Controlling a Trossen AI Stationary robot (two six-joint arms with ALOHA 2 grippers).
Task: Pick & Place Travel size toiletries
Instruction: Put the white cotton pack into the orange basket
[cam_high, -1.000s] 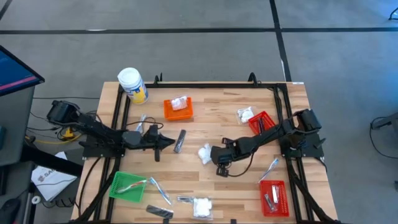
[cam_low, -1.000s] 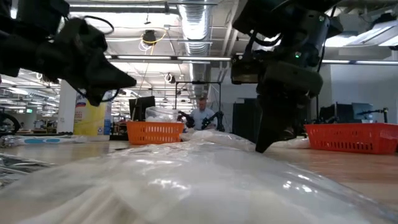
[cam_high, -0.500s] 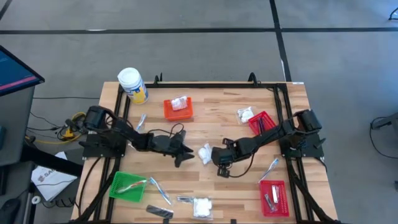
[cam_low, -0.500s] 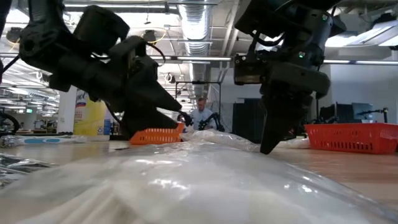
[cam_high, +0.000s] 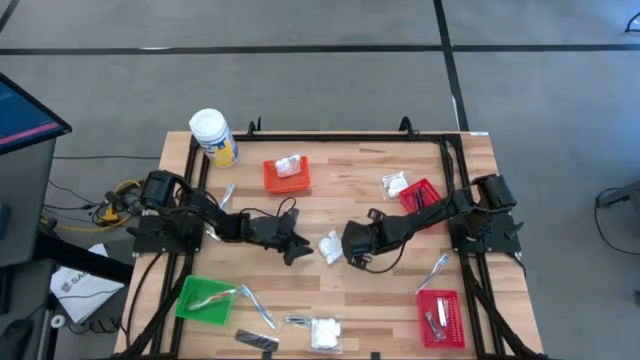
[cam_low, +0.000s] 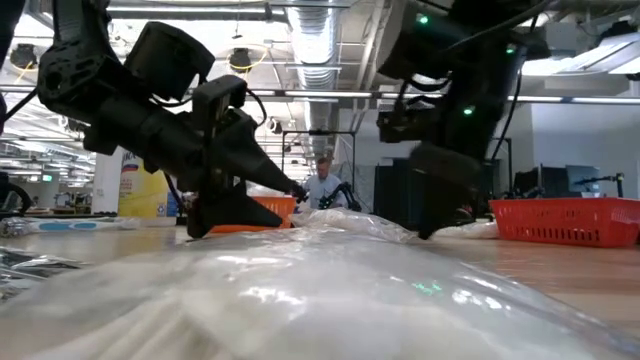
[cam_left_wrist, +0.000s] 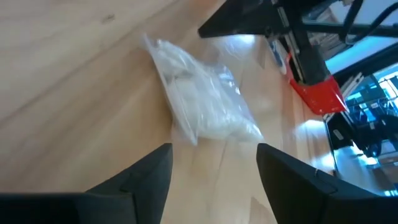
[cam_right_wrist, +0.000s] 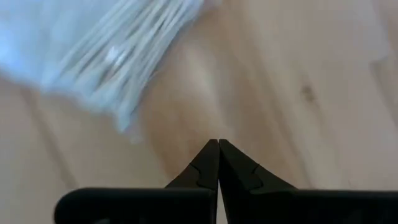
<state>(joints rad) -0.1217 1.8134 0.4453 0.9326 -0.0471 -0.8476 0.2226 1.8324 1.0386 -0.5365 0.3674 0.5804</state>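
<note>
**Q:** What lies nearest, and who is on it?

**A:** At mid-table I see a white clear-wrapped packet (cam_high: 329, 246) lying flat on the wooden table (cam_high: 330, 290). My left gripper (cam_high: 301, 246) sits just beside it, jaws spread and empty, I judge to straddle it. My right gripper (cam_high: 350, 252) waits on the packet's other side, jaws pressed together, holding nothing.

**Q:** What does one camera add?

**A:** The left wrist view shows the packet (cam_left_wrist: 199, 102) lined up ahead of the fingers (cam_left_wrist: 146, 174), not yet between them; overhead cannot settle that. Only overhead shows, farther off, the orange basket (cam_high: 286, 174) already holding a packet.
</note>
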